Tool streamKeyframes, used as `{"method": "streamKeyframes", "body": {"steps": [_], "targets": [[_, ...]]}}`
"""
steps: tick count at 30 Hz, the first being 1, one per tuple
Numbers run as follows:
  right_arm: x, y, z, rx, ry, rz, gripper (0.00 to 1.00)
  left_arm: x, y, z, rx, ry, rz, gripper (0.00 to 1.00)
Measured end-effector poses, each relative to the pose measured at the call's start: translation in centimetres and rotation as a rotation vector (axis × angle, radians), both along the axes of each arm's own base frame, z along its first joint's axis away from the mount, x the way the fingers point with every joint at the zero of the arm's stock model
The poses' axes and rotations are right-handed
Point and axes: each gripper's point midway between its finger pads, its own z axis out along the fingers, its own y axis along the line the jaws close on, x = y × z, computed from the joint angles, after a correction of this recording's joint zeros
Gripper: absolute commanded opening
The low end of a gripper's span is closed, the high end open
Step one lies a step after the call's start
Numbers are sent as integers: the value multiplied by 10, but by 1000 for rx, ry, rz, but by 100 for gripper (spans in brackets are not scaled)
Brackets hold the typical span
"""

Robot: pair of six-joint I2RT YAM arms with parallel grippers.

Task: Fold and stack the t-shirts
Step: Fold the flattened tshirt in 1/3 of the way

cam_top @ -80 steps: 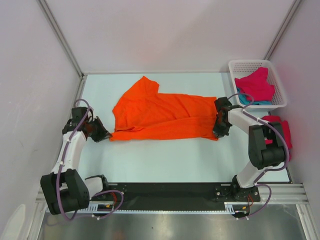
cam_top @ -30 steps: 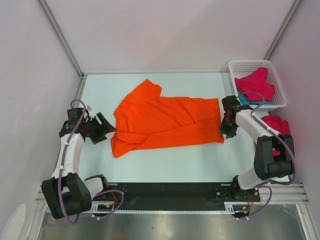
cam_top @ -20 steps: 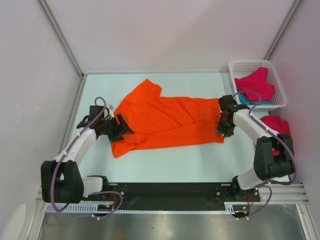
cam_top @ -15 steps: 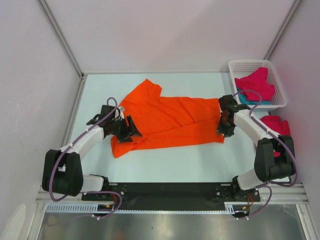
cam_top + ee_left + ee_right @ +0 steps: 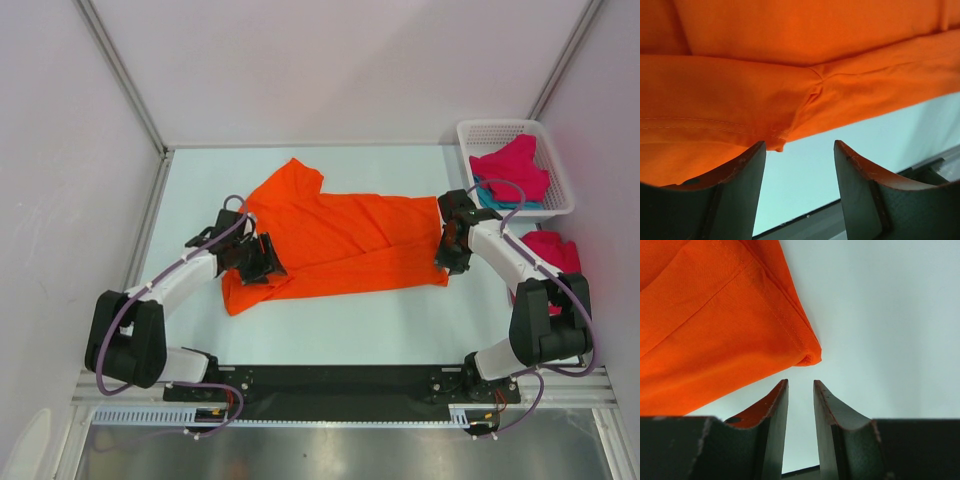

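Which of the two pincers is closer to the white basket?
Right. The right pincer is at the orange shirt's end nearest the basket; the left pincer is over the shirt's opposite end.

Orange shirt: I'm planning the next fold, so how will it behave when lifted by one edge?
Probably floppy: the orange shirt lies flat with soft creases, so it should droop from a lifted edge. Likely light: thin hemmed cloth. Pushed on the table, it would probably bunch up.

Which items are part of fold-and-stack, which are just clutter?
Job: bright orange cloth t-shirt, spread out; magenta-red cloth shirt and teal cloth shirt, both in the white plastic mesh basket; second magenta-red cloth shirt, outside it, far right.
Lying about: the basket only.
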Motion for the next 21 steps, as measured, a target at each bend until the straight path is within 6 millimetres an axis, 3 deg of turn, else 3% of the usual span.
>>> {"method": "streamKeyframes", "body": {"steps": [14,17,21], "targets": [[0,0,0,0,0,0,32,-6,10,-15,177,8,-9,59],[0,0,0,0,0,0,32,-7,10,-18,193,15,-15,48],[0,0,0,0,0,0,32,-9,12,-24,216,28,-21,25]]}}
